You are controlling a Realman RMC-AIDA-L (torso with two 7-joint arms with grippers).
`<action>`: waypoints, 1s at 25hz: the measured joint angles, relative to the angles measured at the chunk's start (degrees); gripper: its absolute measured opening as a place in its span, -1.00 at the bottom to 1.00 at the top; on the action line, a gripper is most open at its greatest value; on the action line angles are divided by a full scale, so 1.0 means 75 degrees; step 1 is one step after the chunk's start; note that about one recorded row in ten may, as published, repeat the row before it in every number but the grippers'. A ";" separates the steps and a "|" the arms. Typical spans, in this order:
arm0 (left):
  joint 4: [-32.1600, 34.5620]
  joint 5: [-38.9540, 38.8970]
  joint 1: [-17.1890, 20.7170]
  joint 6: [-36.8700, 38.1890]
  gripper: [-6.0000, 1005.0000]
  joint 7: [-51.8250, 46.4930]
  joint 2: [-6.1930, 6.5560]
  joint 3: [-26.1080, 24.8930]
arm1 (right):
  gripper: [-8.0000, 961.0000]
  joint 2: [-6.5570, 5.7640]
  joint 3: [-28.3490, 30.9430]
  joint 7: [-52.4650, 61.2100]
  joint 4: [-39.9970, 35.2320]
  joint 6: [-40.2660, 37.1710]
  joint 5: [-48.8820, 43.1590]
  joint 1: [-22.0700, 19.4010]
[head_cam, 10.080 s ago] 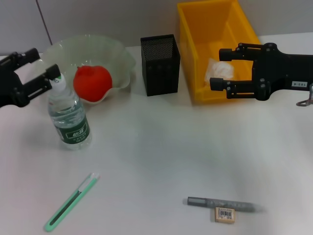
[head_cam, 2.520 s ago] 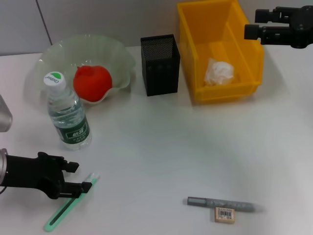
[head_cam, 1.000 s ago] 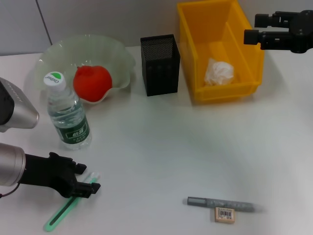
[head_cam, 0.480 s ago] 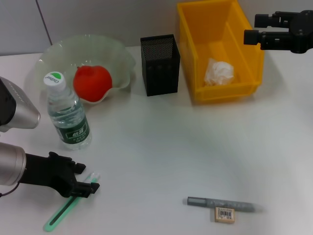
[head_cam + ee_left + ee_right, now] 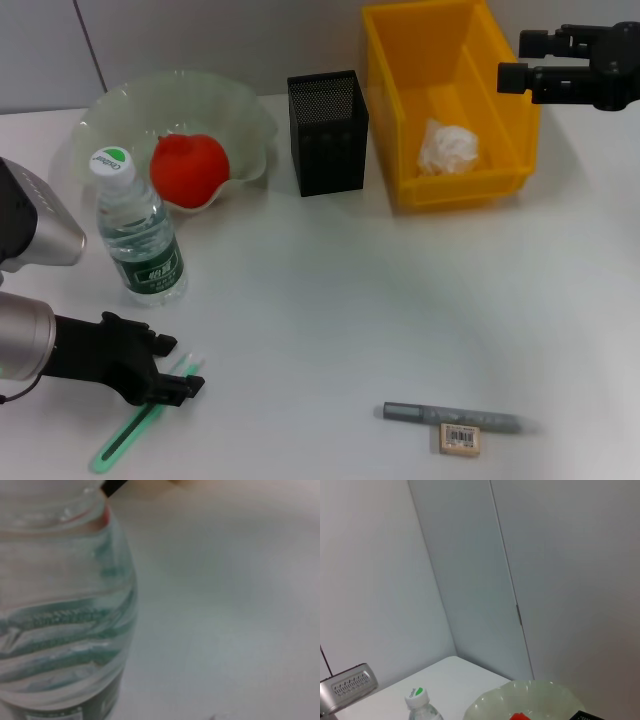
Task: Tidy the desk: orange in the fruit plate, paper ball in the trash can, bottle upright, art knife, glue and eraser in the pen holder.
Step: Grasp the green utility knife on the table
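Left end effector still low at the near bench edge, open over slim green art knife. Hardly shifted since half a second ago. Open bench toward grey glue stick.

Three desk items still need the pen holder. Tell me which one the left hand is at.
The green art knife, near the table's front left; the left hand is on its upper end. The grey glue and eraser lie together, far right.

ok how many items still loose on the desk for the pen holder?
3. Green art knife front-left at the left gripper; grey glue pen front-right; eraser just in front of it. None visible hidden.
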 joint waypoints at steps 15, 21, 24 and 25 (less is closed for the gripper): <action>-0.0077 0.0108 -0.0019 -0.0175 0.32 0.0005 -0.0026 0.0098 | 0.58 0.0000 0.0000 0.0008 0.0000 -0.0074 0.0000 -0.0017; -0.0087 0.0138 -0.0025 -0.0224 0.30 0.0004 -0.0025 0.0163 | 0.58 0.0000 0.0000 0.0014 -0.0005 -0.0081 0.0000 -0.0017; -0.0140 0.0152 -0.0043 -0.0288 0.25 0.0003 -0.0025 0.0164 | 0.58 0.0000 0.0000 0.0014 -0.0012 -0.0082 0.0000 -0.0016; -0.0140 0.0152 -0.0043 -0.0288 0.21 0.0003 -0.0025 0.0164 | 0.58 0.0000 0.0000 0.0014 -0.0015 -0.0082 0.0000 -0.0016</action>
